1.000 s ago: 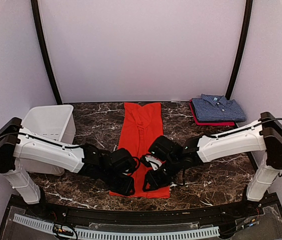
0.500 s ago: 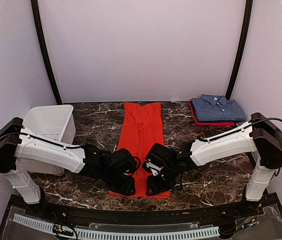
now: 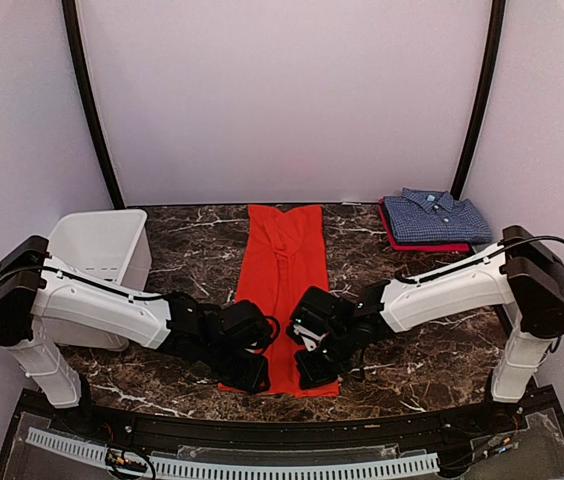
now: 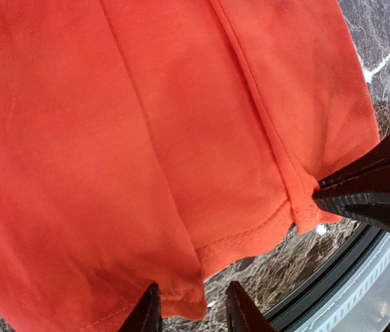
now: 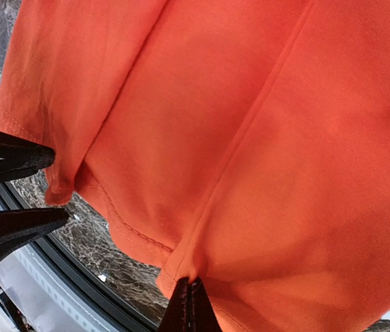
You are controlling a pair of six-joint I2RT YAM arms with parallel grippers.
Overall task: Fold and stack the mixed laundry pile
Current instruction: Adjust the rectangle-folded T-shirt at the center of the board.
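Note:
The orange-red shirt (image 3: 284, 268) lies as a long narrow strip running front to back on the marble table (image 3: 422, 350). My left gripper (image 3: 254, 375) is at its near left corner. In the left wrist view it (image 4: 191, 304) is open, and its two fingers straddle the hem (image 4: 181, 294). My right gripper (image 3: 314, 372) is at the near right corner. In the right wrist view it (image 5: 189, 297) is shut, pinching a fold of the orange cloth (image 5: 250, 138). The blue-and-white checked shirt (image 3: 434, 218) lies folded at the back right.
A white plastic basket (image 3: 97, 245) stands at the left, behind my left arm. The checked shirt rests on a folded red garment (image 3: 424, 246). A black rail (image 3: 282, 432) borders the table's near edge, just in front of both grippers.
My right arm has moved left and nearer, bringing its gripper down onto the orange shirt's near hem. My left arm has barely moved.

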